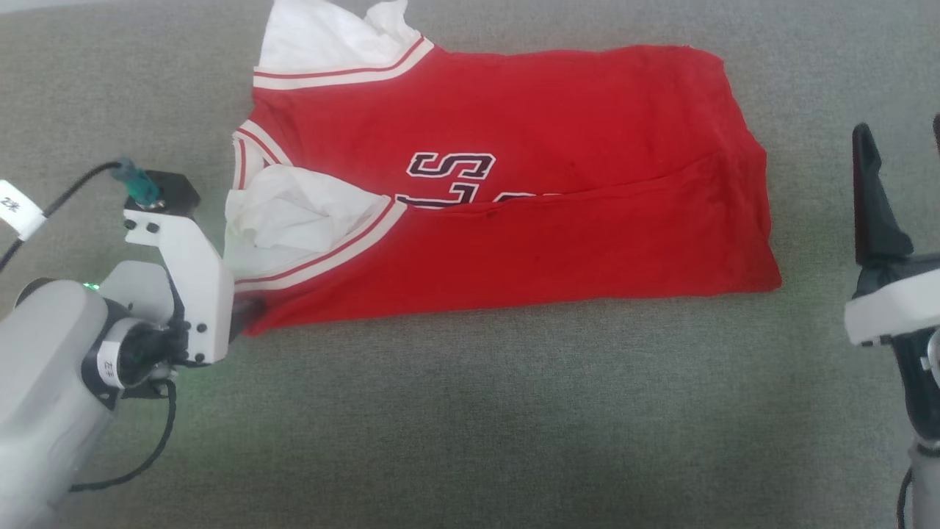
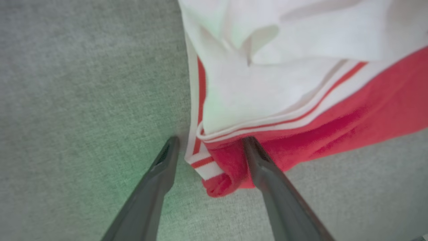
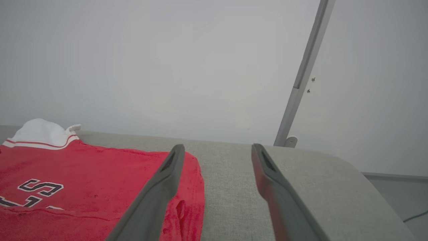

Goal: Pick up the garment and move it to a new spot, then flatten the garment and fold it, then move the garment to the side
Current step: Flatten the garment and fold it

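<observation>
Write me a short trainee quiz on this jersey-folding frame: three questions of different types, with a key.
1. True or false: the right end effector is shut on the jersey.
2. Multiple choice: what sits between the fingers of the left end effector? A) a striped-trim corner of the jersey B) a towel C) nothing
3. Short answer: what partly hides the black lettering?
Key: 1 false; it is open and clear of the jersey. 2 A. 3 A folded-over red layer of the jersey.
</observation>
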